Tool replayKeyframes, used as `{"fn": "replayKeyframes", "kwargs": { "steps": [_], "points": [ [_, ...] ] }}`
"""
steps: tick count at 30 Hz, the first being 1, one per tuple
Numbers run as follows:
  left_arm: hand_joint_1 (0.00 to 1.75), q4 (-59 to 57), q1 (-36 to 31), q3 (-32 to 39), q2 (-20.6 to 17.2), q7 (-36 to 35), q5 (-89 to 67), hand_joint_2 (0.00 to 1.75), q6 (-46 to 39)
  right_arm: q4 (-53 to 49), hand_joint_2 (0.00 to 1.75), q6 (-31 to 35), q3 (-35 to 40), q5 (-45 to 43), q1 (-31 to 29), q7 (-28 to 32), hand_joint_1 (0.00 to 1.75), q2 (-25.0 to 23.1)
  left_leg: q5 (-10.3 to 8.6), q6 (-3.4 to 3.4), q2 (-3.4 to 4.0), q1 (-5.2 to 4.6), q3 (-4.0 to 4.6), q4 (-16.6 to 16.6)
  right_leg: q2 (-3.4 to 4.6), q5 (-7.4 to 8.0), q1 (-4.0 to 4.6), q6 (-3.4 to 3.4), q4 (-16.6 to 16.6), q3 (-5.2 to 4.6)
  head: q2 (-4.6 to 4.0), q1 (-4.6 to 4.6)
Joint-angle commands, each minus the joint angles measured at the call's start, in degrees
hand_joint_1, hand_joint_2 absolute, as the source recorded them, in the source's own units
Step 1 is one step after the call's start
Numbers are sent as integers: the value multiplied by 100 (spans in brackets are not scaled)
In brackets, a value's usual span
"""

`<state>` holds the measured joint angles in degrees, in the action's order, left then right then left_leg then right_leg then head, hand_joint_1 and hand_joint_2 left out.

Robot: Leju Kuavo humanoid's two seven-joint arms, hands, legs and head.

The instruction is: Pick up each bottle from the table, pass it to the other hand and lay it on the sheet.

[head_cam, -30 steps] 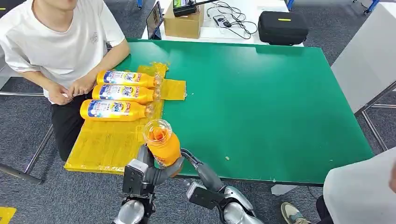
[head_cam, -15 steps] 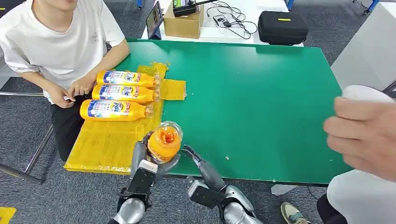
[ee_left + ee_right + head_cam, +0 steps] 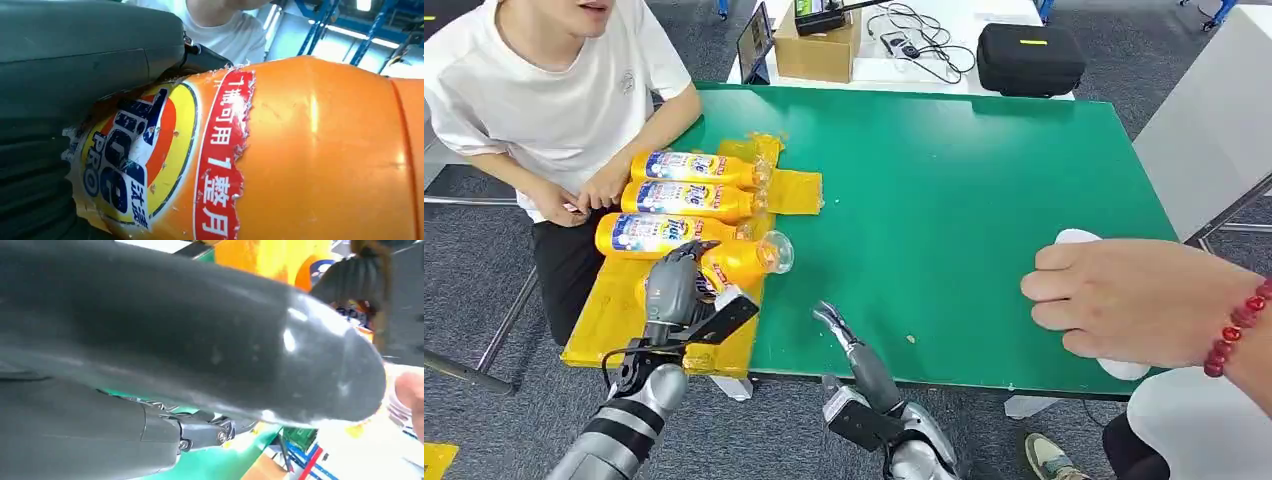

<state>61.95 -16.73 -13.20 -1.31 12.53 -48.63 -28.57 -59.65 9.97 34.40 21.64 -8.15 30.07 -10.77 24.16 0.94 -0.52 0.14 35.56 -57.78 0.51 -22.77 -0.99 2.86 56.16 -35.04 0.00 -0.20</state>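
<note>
Since 0.5 s ago, left robot hand (image 3: 676,288) has swung the orange detergent bottle (image 3: 742,262) sideways over the yellow sheet (image 3: 624,318), gripping it just beside three laid bottles (image 3: 686,199); right robot hand (image 3: 836,322) empty, fingers apart.

bottle (image 3: 310,150): glossy orange plastic, torn paper label | table (image 3: 964,190): matt green

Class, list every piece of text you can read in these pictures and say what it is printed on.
"Tide PRO": round logo on the held bottle.
"1瓶可用1整月": red strip on the same bottle.
"Tide": labels of the three bottles lying on the yellow sheet; their smaller print is unreadable.
Laptop screen: too small to read.
</note>
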Motion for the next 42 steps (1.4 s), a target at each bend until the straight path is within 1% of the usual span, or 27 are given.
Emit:
{"fn": "replayKeyframes", "kwargs": {
  "steps": [1,2,3,5,6,7,8,9,11,12,14,16,17,21,22,24,25,26,27,28,29,34,37,38,39,40,42],
  "points": [
    [175,-2029,-1113,-23,-359,-408,-1066,175,-343,392,0,119,-50,-168,-255,244,0,-102,13,-7,1,7,-40,4,-8,-14,9,-16,-5,42,0,0],
    [175,-2427,-1306,-77,-357,-473,-1242,175,-201,435,0,102,-68,-226,-303,250,0,-146,3,-5,-5,3,-18,4,-10,-5,5,-11,-4,21,0,0],
    [175,-2606,-1370,-48,-318,-480,-1225,175,-125,462,0,88,-63,-236,-335,249,0,-160,8,-8,-4,6,-30,3,-12,-11,9,-15,-3,34,0,2],
    [175,-3052,-1516,-112,-268,-556,-1342,175,102,518,0,48,-39,-243,-385,251,0,-163,1,-5,-2,1,-14,5,-6,-3,2,-9,-4,16,0,-2],
    [175,-3341,-1581,-138,-233,-535,-1378,175,118,556,0,0,-31,-263,-409,253,0,-157,4,-8,-3,4,-26,6,-10,-6,7,-14,-5,28,0,0],
    [175,-3419,-1582,-87,-191,-537,-1322,175,163,551,0,-11,-47,-282,-412,254,0,-146,9,-10,-1,7,-38,6,-10,-11,11,-18,-5,41,0,-2],
    [175,-3523,-1593,-108,-166,-498,-1298,175,201,523,0,-29,-60,-311,-402,249,0,-127,4,-7,0,2,-27,7,-6,-6,5,-12,-6,27,0,-2],
    [175,-3561,-1566,-107,-137,-495,-1296,175,221,502,0,-32,-82,-323,-392,244,0,-106,2,-5,2,3,-18,6,-2,-3,5,-8,-6,19,0,-2],
    [175,-3634,-1577,-157,-113,-487,-1342,175,310,479,0,-43,-103,-329,-386,239,0,-82,3,-5,-1,1,-20,6,-6,-6,4,-7,-5,22,0,-2],
    [175,-3634,-1577,-157,-113,-487,-1342,175,310,479,0,-43,-103,-329,-386,239,0,-82,9,-6,-2,4,-38,7,-10,-12,7,-11,-8,41,0,0],
    [175,-3633,-1593,-158,-109,-495,-1345,175,325,477,0,-46,-105,-330,-385,239,0,-79,10,-6,-4,3,-42,7,-11,-13,5,-11,-7,46,0,0],
    [175,-3633,-1593,-158,-109,-495,-1345,175,325,477,0,-46,-105,-330,-385,239,0,-79,2,-4,2,-1,-27,7,-1,-4,0,-8,-5,28,0,-2],
    [175,-3633,-1593,-158,-109,-495,-1345,175,325,477,0,-46,-105,-330,-385,239,0,-79,5,-6,3,0,-37,7,-3,-6,3,-12,-6,38,0,-2],
    [175,-3700,-1631,-288,-136,-432,-1391,175,940,488,0,-102,-149,-367,-375,208,0,-90,2,-7,4,1,-40,7,-2,-3,3,-12,-6,38,0,-2],
    [171,-3734,-1642,-382,-163,-457,-1484,175,1028,502,0,-117,-163,-376,-378,204,0,-101,-1,-6,3,-2,-35,7,0,-1,1,-8,-5,32,0,-2],
    [157,-3806,-1661,-479,-180,-489,-1575,175,1162,564,0,-141,-172,-383,-392,199,0,-121,-1,-10,4,0,-49,9,-1,-2,2,-11,-6,46,0,-2],
    [91,-3832,-1667,-488,-160,-468,-1557,175,1287,612,0,-156,-170,-385,-408,197,0,-129,0,-13,7,1,-58,11,0,-3,4,-14,-7,54,0,-2],
    [51,-3824,-1673,-455,-131,-391,-1463,175,1438,640,0,-167,-179,-389,-423,197,0,-139,0,-13,10,1,-56,9,4,-2,4,-12,-4,52,0,-2],
    [28,-3815,-1675,-457,-96,-380,-1441,175,1491,637,0,-173,-180,-389,-433,197,0,-144,2,-15,13,3,-65,11,4,-4,6,-17,-5,59,0,-2],
    [5,-3674,-1600,-545,-97,-191,-1440,175,1449,628,0,-208,-173,-391,-448,196,0,-138,-3,-12,1,-1,-63,10,-2,-2,2,-10,-3,61,0,-2],
    [0,-3647,-1550,-476,-69,-116,-1313,175,1456,635,0,-215,-172,-391,-456,189,0,-137,-2,-14,2,3,-75,14,-3,-2,6,-16,-9,76,0,-2],
    [0,-3477,-1415,-474,-1,98,-1067,175,1401,670,0,-231,-182,-378,-440,153,0,-116,-4,-12,1,-4,-93,14,0,-6,-2,-17,-4,90,0,0],
    [0,-3052,-1283,-539,53,352,-831,175,1362,641,0,-245,-209,-375,-374,139,0,-76,-4,-11,-7,-4,-95,14,-6,-9,-2,-17,-4,97,0,-2],
    [0,-2811,-1205,-541,77,482,-660,175,1439,640,0,-247,-221,-377,-359,139,0,-68,-2,-12,-2,-1,-102,20,-5,-8,2,-22,-13,106,0,-2],
    [0,-2299,-1028,-590,99,664,-378,175,1617,642,0,-242,-240,-385,-339,137,0,-64,-3,-11,-10,-5,-98,16,-10,-10,-2,-18,-6,102,0,-2],
    [0,-2065,-952,-681,75,535,-323,175,1712,650,0,-243,-249,-382,-337,143,0,-67,-2,-12,-10,-4,-99,17,-12,-11,-1,-21,-9,103,0,-2],
    [0,-2065,-952,-681,75,535,-323,175,1712,650,0,-243,-249,-382,-337,143,0,-67,4,-13,-11,1,-103,16,-18,-15,6,-26,-15,112,0,-2]
  ]
}}
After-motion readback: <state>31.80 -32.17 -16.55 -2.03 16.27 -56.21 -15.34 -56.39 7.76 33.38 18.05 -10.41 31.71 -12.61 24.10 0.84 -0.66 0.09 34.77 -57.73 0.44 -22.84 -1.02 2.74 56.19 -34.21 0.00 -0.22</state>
